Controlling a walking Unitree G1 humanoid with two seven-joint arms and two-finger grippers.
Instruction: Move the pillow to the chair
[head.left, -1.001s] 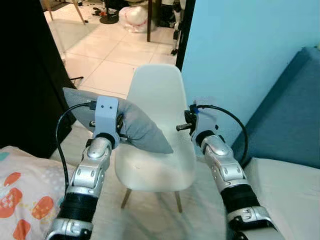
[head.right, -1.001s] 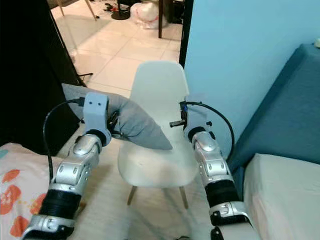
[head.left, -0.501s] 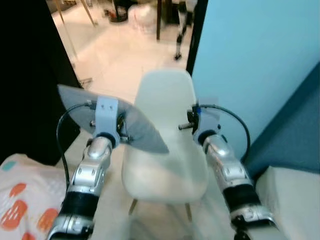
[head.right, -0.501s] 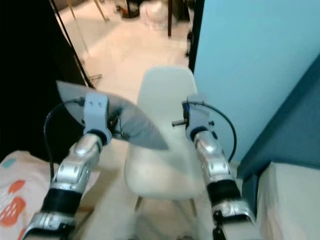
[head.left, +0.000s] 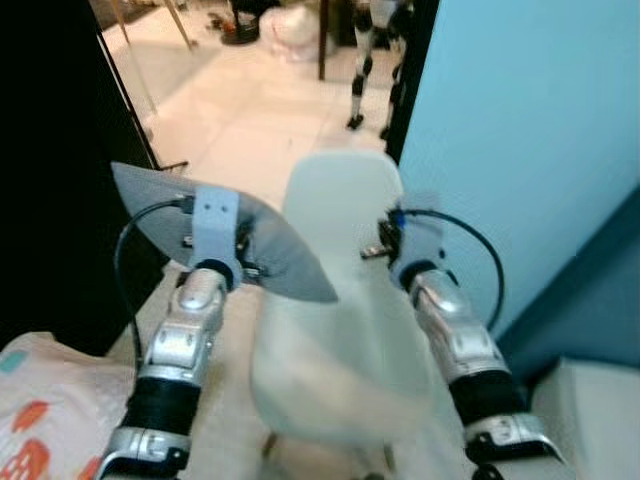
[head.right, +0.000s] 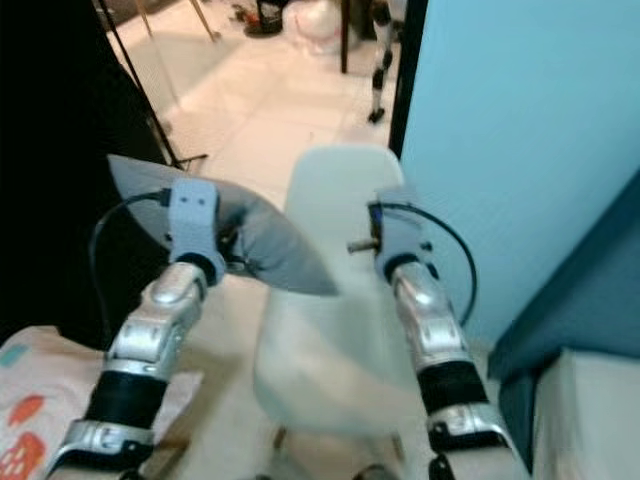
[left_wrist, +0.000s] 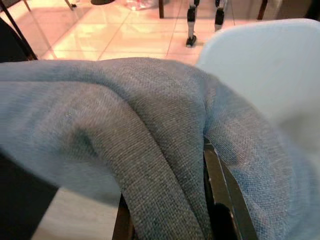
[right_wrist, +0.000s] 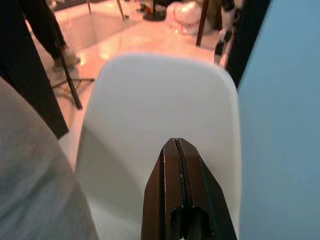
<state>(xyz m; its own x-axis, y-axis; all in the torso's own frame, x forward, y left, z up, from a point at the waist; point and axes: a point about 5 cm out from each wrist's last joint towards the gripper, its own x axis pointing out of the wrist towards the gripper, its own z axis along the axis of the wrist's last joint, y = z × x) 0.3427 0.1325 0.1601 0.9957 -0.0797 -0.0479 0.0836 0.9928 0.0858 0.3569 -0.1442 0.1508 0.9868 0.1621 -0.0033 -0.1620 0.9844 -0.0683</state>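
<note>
One pillow (head.left: 270, 250) | clamped in left pincer (head.left: 245, 268) | above chair (head.left: 345, 330)

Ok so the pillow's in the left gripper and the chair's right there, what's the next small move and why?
Probably carry the grey pillow a little further forward and to the right, until it hangs over the seat of the white chair. The left gripper is shut on its fabric, holding it in the air, mostly left of the chair with one corner over the seat edge. The right gripper is shut and empty.

Plain grey woven pillow (head.left: 270, 255), white chair (head.left: 345, 300), light blue wall (head.left: 530, 130), beige floor tiles (head.left: 250, 110), orange-patterned cloth (head.left: 30, 440)
</note>
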